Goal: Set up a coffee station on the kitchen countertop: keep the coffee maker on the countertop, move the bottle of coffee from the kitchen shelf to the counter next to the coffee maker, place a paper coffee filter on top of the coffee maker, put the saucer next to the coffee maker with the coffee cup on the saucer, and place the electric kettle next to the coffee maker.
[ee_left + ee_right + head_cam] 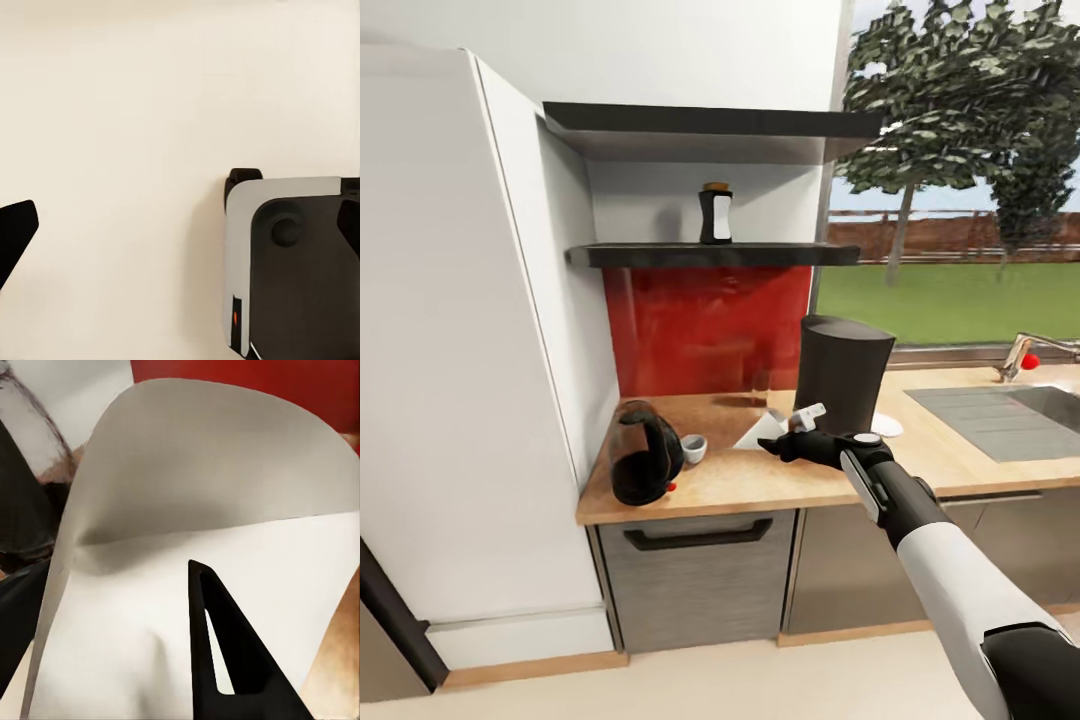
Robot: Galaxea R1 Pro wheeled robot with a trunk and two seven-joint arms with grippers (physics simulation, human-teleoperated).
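Right wrist view has the paper coffee filter (202,510) spread right across the fingers, one dark fingertip (225,645) lying against its face. I judge the right gripper (792,442) is pinching it, though the far finger is hidden behind the paper. To finish well, lift it clear of the kitchen countertop (760,480) and lay it flat on the slanted top of the coffee maker (845,380) just beside. Only the head view places the electric kettle (643,452), coffee cup (693,448) and the shelved bottle of coffee (715,213). I can tell the left gripper's jaws stand open.
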